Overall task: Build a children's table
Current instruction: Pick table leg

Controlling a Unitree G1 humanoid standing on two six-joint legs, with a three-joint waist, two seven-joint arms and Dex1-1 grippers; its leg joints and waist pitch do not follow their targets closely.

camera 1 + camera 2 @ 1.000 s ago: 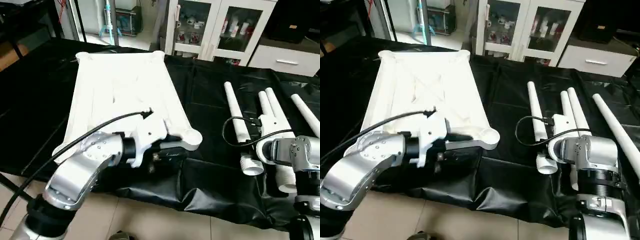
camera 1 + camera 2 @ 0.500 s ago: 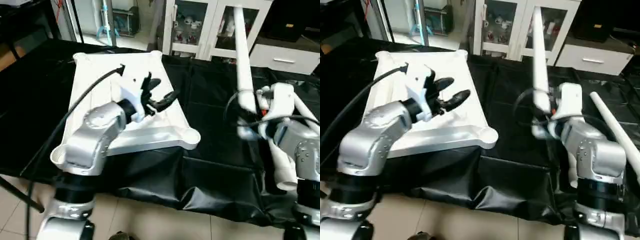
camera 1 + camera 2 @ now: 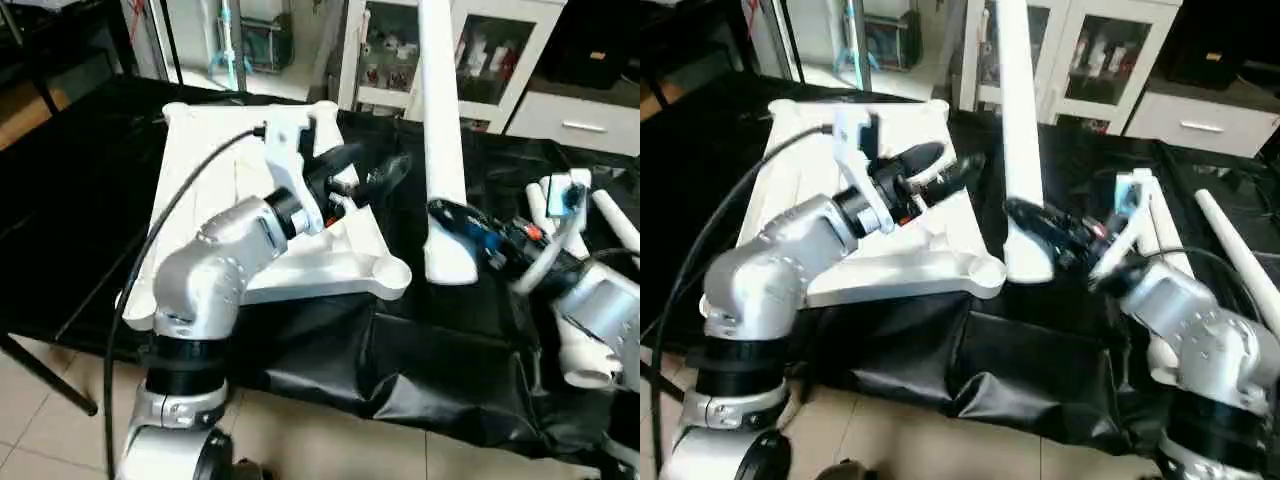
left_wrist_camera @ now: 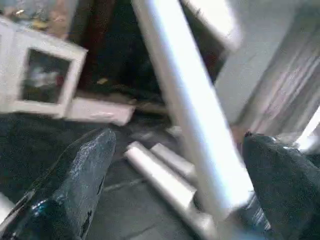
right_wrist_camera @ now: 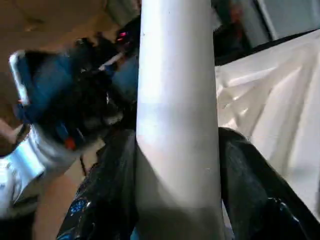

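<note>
Fingers of right gripper (image 3: 452,222) clamp upright leg (image 3: 438,120); left gripper (image 3: 368,172) (beside it) gapes.

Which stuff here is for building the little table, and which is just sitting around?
For the table:
- white table top, lying upside down
- leg held upright in the right gripper
- spare legs lying on the black cloth

Just sitting around:
- glass-door cabinet
- white drawer unit

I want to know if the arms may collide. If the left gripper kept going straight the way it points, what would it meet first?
Most likely the upright leg clamped in the right gripper. The left gripper is open above the tabletop, and its wrist view shows that leg between its fingers. How far off is unclear.
</note>
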